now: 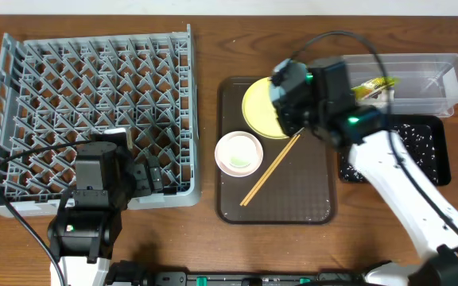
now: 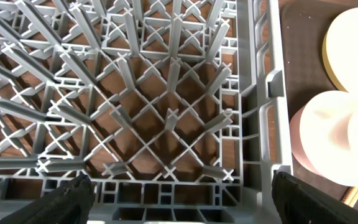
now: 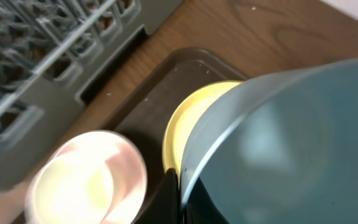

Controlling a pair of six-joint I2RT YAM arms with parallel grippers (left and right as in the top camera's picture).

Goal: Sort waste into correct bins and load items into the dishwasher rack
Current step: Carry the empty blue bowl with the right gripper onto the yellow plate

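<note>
Underlying rack (image 1: 86, 87), brown tray (image 1: 293, 199): wooden table (image 1: 205, 48)

This looks like a robot test room, for a left robot arm (image 1: 94, 199) and a right robot arm (image 1: 396, 175) with black wires (image 1: 336, 34) sit at a wooden bench (image 1: 205, 24) that holds a big grey dish rack (image 1: 94, 79), a brown tray (image 1: 293, 202), a clear tub (image 1: 444, 75) and a black tray (image 1: 436, 155).

A dark brown tray (image 1: 293, 199) lies flat on the wooden surface (image 1: 205, 238), right of centre, its longer sides running near to far. It has rounded corners and a low raised rim. The surface shows brown grain.
</note>
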